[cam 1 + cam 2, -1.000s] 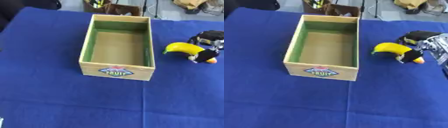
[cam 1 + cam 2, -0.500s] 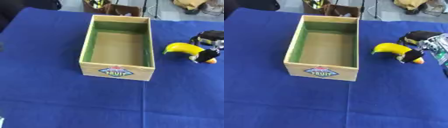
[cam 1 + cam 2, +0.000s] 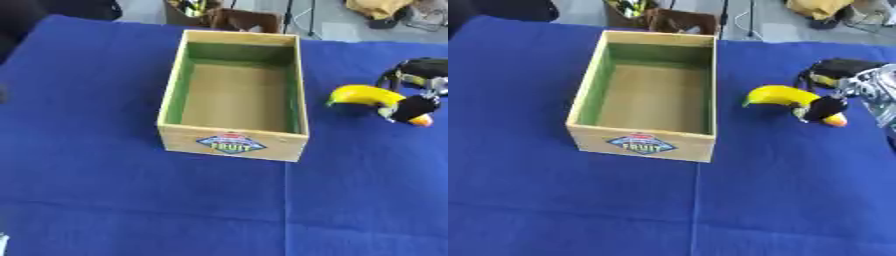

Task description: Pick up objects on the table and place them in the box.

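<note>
Banana [image 3: 776, 94] lies right of centre on the blue cloth, just beside the wooden box [image 3: 232, 145] | my right hand [image 3: 829, 106] sits at its right end exactly as a second ago, nothing lifted, box empty | fingers in view near right edge, open, not clenched | left hand unseen

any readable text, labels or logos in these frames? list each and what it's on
"FRUIT": on the diamond-shaped label on the near outer wall of the wooden box.
A smaller line of print above that word on the same label: too blurred to read.
Banana, the black and orange thing at its end, blue tablecloth: no text visible.
Dark clutter beyond the far edge of the table: nothing legible.
</note>
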Robot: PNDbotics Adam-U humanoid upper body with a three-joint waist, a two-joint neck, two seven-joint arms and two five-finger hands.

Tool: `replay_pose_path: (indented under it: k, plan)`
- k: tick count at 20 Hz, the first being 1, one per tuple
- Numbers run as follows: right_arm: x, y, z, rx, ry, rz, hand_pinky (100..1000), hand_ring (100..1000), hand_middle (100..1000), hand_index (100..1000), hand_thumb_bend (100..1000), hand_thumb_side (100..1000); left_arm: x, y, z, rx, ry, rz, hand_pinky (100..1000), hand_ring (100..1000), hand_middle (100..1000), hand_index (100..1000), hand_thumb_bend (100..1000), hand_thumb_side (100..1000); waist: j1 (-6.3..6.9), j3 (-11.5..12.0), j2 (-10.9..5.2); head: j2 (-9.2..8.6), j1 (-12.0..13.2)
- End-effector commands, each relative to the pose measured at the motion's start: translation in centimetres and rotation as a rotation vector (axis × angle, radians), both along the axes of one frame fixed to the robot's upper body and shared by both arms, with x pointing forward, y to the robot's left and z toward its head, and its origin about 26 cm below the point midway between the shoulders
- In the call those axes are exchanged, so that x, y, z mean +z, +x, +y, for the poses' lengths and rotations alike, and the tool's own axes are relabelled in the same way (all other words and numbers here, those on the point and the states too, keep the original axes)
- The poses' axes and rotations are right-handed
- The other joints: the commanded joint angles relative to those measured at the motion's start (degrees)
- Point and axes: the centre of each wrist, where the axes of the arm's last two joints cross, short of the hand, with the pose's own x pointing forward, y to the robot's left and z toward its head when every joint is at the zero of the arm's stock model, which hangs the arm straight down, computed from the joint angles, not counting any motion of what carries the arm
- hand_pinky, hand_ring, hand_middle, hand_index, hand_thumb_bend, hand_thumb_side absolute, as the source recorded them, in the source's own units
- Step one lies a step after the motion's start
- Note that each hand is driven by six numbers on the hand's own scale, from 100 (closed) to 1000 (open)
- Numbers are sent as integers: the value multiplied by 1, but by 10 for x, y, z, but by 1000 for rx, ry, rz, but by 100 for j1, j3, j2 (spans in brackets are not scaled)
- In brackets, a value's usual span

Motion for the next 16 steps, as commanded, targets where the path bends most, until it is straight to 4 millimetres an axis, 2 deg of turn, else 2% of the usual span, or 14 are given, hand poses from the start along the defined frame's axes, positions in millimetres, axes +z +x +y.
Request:
replay_pose_path:
  k: [1, 10, 16]
  plan:
    - [19, -5, -5, -14, -12, -47, 883, 914, 621, 826, 169, 543, 6, -3, 0, -7, 14, -25, 597, 595, 709, 834, 304, 890, 12, 5, -144, -45, 18]
    - [17, -3, -6, -17, -14, -37, 883, 914, 612, 806, 226, 547, 7, -2, -1, -14, 15, -27, 597, 594, 709, 831, 301, 885, -2, 29, -104, -66, 16]
    - [17, -3, -5, -18, -12, -47, 880, 909, 592, 762, 190, 516, 7, -2, -1, -14, 15, -26, 597, 595, 709, 830, 298, 884, -4, 43, -102, -99, 12]
